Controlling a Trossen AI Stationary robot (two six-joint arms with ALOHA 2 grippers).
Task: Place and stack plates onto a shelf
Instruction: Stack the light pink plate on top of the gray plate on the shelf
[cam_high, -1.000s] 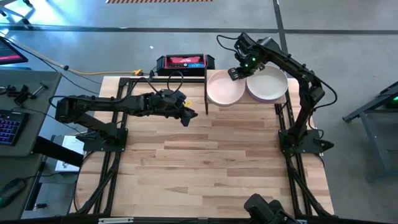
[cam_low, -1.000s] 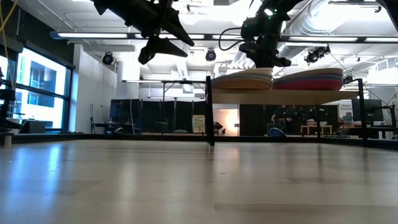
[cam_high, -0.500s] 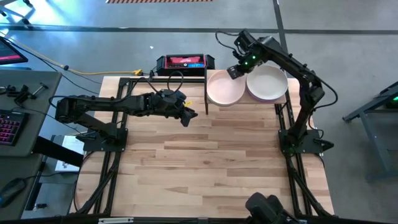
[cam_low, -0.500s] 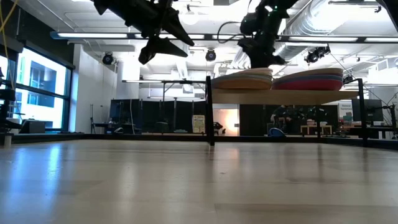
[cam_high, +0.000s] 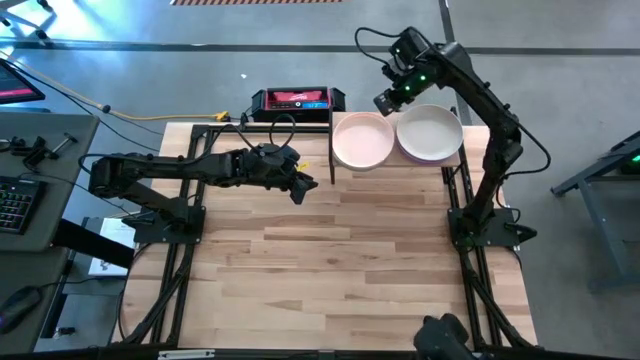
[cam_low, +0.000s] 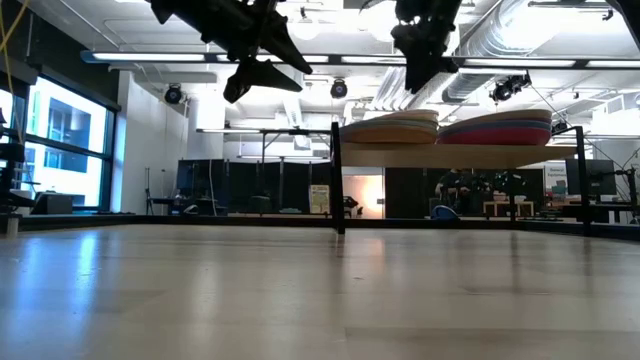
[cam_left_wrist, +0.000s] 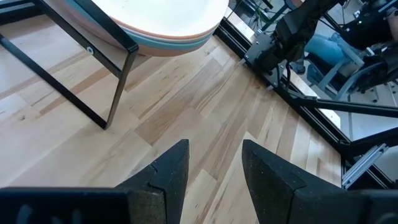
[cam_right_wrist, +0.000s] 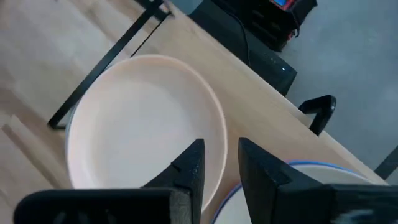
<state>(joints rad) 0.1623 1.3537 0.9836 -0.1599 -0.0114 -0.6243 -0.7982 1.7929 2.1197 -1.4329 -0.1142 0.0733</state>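
right gripper (cam_high: 388, 101) empty, peach-pink plate (cam_high: 362, 141) topmost

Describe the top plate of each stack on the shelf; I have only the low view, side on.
Observer: Seen from above, the top plate of the left stack is peach-pink and the top plate of the right stack is cream.
Operator: Check the right gripper's fingers.
Observer: The right gripper is open with nothing between its fingers, raised above the rear edge of the shelf.
Operator: Report the left one.
Observer: The left gripper is open and empty, over the table, to the left of the shelf.
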